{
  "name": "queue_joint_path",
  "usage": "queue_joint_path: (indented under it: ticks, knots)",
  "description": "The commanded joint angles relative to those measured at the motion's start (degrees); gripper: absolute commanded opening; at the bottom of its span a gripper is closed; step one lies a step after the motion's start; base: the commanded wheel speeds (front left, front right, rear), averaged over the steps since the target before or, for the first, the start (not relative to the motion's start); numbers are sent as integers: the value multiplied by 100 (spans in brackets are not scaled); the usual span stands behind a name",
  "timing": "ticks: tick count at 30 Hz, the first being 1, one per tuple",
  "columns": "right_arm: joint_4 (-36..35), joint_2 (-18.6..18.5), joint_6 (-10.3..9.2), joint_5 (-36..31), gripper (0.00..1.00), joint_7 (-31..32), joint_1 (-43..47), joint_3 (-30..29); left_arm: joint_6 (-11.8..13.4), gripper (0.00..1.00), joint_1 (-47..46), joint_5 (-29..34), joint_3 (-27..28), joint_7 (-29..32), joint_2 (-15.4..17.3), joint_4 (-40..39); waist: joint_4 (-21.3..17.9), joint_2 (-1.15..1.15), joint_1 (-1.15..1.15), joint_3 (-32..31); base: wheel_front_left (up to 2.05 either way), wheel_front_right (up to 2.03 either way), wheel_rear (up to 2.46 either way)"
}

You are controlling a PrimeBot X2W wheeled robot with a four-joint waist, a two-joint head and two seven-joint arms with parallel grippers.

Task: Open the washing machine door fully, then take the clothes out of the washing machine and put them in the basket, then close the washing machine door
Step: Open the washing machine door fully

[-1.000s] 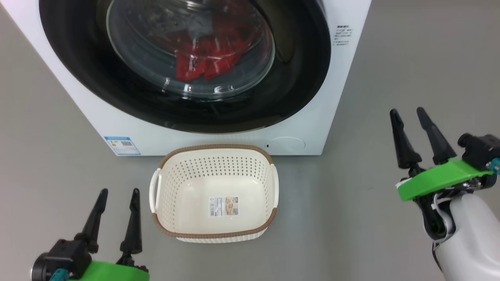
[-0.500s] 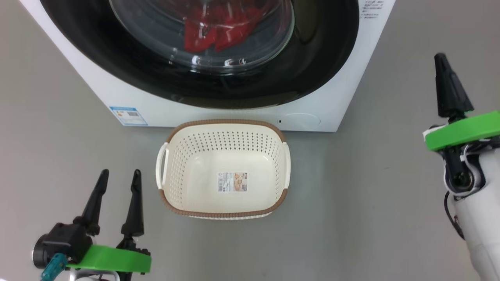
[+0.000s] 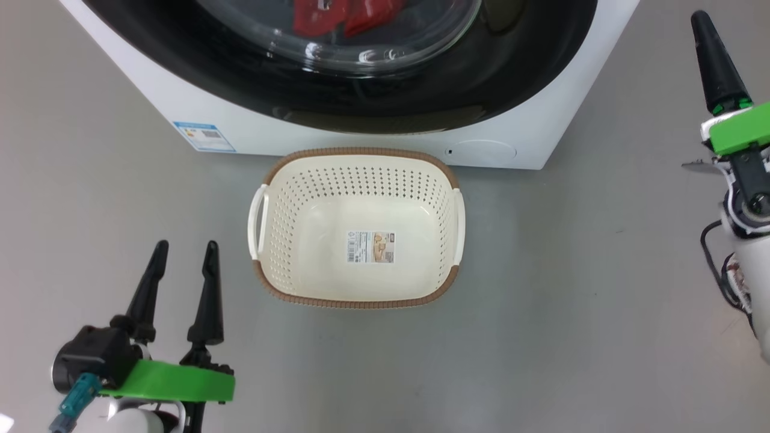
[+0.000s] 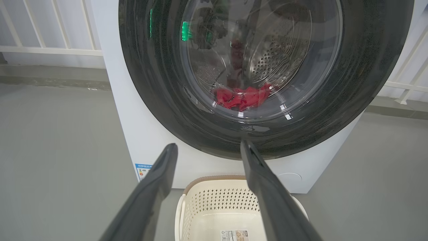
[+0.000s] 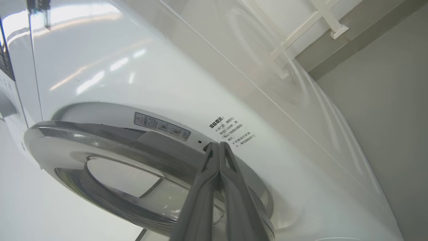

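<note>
While the washing machine door (image 3: 529, 72) sits shut on the washing machine (image 3: 532, 141), clothes (image 3: 343, 15) behind its glass, your right gripper (image 5: 219, 145), pinched together on nothing, aims at its right edge, likely to pry; your left gripper (image 3: 186, 245) hangs wide, empty, before the machine beside the basket (image 3: 361, 152).

In the head view the left tool (image 3: 186, 243) sat at about seven o'clock. Its two dark fingers (image 3: 207, 294) were spread well apart and pointed toward twelve, above a green wrist plate (image 3: 174, 382) at the frame's lower edge. The right tool (image 3: 702, 27) stood at about two o'clock by the frame's edge, its jaws pressed together into a single dark spike leaning toward eleven, with the pale forearm (image 3: 755, 282) hanging below it toward four. In the right wrist view those closed fingers met tip to tip, rising from six toward twelve.
</note>
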Motion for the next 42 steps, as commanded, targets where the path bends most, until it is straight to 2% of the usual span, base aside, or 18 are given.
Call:
queue_joint_path:
  ticks: [1,11,15,26,42]
  knots:
    - [-110,-59,9,338,0,206,-175,53,-18,100,-192,-40,175,-47,121,-140,58,0,0,112,0,0,0]
    - [228,-173,9,1391,0,1318,-789,-31,-18,100,-301,-103,134,-47,94,-109,190,0,0,361,0,0,0]
    - [287,-181,9,1608,0,1619,-947,-66,-18,100,-322,-114,122,-47,83,-92,222,0,0,420,0,0,0]
    - [668,-201,9,1730,0,2203,-1408,45,-18,100,-406,-156,85,-47,32,-36,312,0,0,569,0,0,0]
    - [1098,-75,9,1646,0,2408,-1881,175,-18,100,-489,-203,48,-47,-24,-9,403,0,0,765,0,0,0]
